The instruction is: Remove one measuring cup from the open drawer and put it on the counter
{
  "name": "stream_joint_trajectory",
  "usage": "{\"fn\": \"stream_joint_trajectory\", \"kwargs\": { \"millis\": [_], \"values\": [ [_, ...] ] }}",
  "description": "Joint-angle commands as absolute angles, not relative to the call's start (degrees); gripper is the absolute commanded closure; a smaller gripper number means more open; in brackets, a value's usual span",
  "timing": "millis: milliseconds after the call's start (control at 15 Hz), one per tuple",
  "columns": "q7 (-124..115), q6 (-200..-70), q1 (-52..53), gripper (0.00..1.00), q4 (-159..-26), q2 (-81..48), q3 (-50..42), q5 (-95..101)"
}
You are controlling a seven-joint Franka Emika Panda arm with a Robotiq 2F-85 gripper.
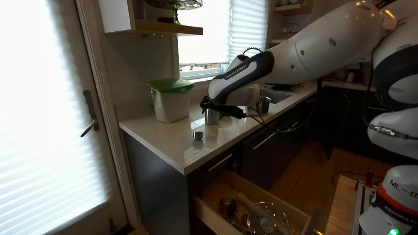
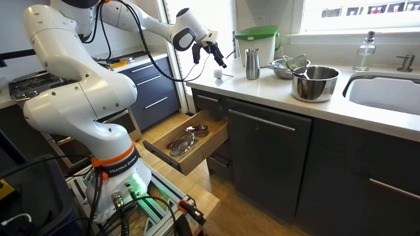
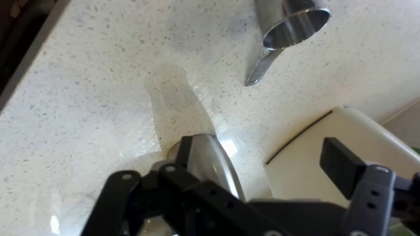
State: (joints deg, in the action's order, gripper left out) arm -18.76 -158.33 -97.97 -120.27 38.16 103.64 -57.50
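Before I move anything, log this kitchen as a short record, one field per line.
Gripper: open above the counter, holding nothing
Measuring cup: on the counter, apart from the gripper
Drawer: pulled open below the counter, glass lid inside
Tumbler: steel, upright on the counter
Container: white, green lid on
Pot: on the counter beside the sink

Steel tumbler [image 2: 252,67], cooking pot [image 2: 313,89] and sink [image 2: 387,90].
A white container [image 2: 259,43] with green lid [image 2: 259,31] stands near the tumbler; the pot sits between a metal bowl [image 2: 283,73] and the sink.
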Motion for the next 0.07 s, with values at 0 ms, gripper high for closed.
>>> {"fn": "stream_joint_trajectory", "kwargs": {
  "millis": [0],
  "values": [
    [-19.13,-158.33,-97.91,0.00,-120.24,37.64,103.54,-57.02]
  ]
}}
